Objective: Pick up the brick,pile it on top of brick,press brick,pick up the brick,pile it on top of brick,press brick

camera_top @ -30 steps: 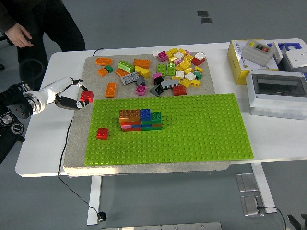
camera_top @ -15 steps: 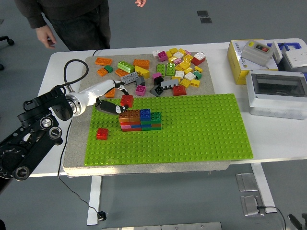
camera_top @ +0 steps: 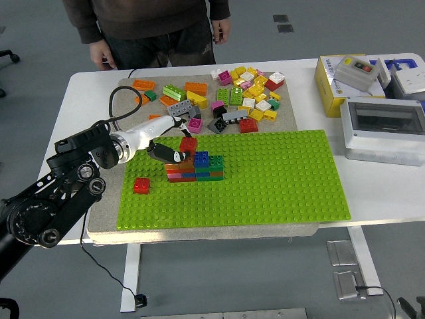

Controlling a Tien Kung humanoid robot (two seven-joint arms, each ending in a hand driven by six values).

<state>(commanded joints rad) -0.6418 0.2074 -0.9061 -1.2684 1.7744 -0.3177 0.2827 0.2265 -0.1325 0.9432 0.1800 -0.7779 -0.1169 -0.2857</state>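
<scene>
I see the white desk point(camera_top: 80, 100) carrying a grey mat point(camera_top: 106, 199), and on the mat a big green baseplate point(camera_top: 279, 179). At the desk's far side a person point(camera_top: 146, 26) stands, arms hanging down at the far edge, touching nothing. To the right sit a grey box point(camera_top: 385, 129) and a yellow box point(camera_top: 329, 80). My left arm point(camera_top: 60, 193) reaches in from the left over the mat. A heap of loose bricks point(camera_top: 246, 93) lies on the far part of the mat. On the baseplate's left half stands a small brick stack point(camera_top: 196, 169), orange, blue and green on top. My left hand point(camera_top: 174, 145) has its fingers curled round a red brick point(camera_top: 188, 144), pinching it right over the far left part of that stack; I cannot tell whether it touches. A second red brick point(camera_top: 141, 185) sits alone on the baseplate, left of and nearer than the stack.
</scene>
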